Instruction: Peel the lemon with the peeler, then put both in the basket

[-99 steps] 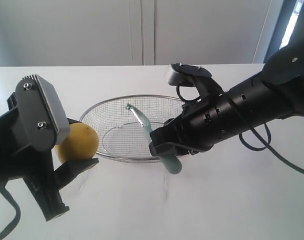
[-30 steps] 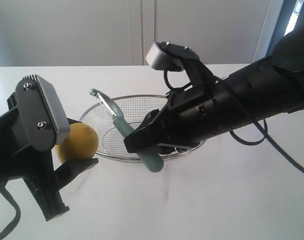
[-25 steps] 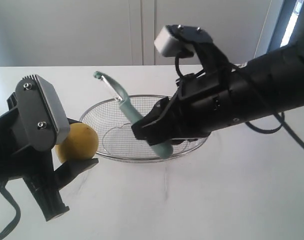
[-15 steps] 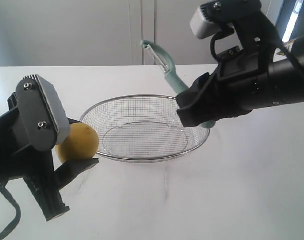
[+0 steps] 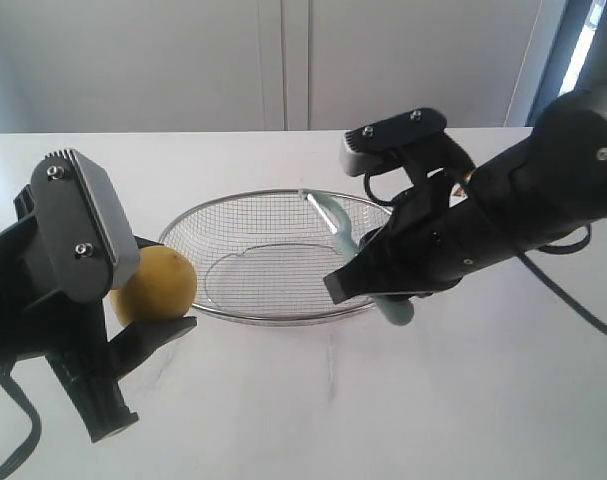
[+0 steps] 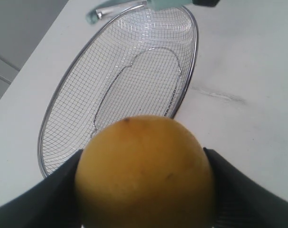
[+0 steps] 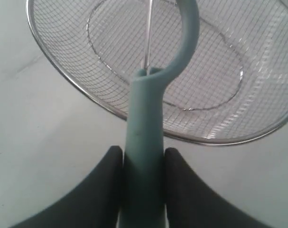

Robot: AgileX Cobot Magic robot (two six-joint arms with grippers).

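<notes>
right gripper (image 7: pixel 143 164) clamped on peeler (image 7: pixel 143 109) handle, blade cropped in wrist view; left gripper (image 6: pixel 144 190) pinching lemon (image 6: pixel 144 156).

A white table (image 5: pixel 383 400) runs back to pale cabinet panels (image 5: pixel 183 60), with a dark frame (image 5: pixel 555 50) at the right.

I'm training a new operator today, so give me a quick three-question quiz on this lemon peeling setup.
1. What does the left gripper clamp?
2. True or false: the peeler lies inside the basket.
3. The peeler's handle is gripped by: A the left gripper, B the right gripper, C neither.
Key: 1 the lemon; 2 false, the basket is empty; 3 B.
</notes>
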